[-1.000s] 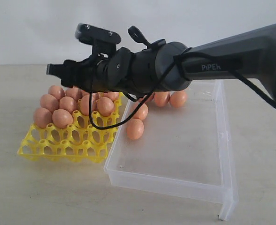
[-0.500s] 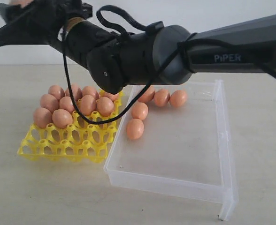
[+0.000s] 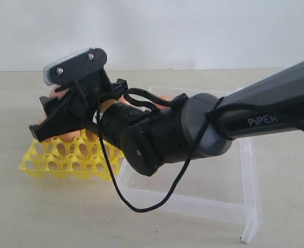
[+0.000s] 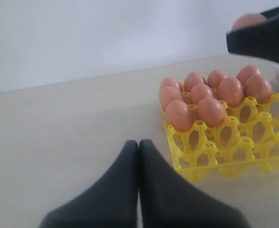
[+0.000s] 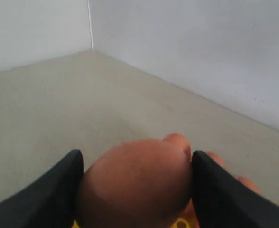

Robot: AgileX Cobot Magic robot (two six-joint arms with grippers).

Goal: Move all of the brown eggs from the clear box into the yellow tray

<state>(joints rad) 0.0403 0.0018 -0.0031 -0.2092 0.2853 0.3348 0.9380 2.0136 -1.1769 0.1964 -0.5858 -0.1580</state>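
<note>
My right gripper [image 5: 135, 159] is shut on a brown egg [image 5: 134, 183], with one dark finger on each side of it. In the exterior view the right arm reaches across, and its gripper [image 3: 44, 116] hangs well above the left part of the yellow tray [image 3: 64, 160]. The tray [image 4: 225, 156] holds several brown eggs [image 4: 210, 111] in its far cups. The held egg [image 4: 247, 20] shows above them in the left wrist view. The arm hides most of the clear box [image 3: 245, 206] and whatever lies in it. My left gripper [image 4: 138, 142] is shut and empty, well above the table beside the tray.
The near rows of tray cups [image 3: 85, 165] stand empty. The arm's black cable [image 3: 141, 206] loops down over the box's near wall. The beige table [image 4: 59, 133] runs out to the left of the tray, with a white wall behind.
The right gripper, with its egg, has moved sideways, still well above the tray. The arm now covers the eggs in the box.
</note>
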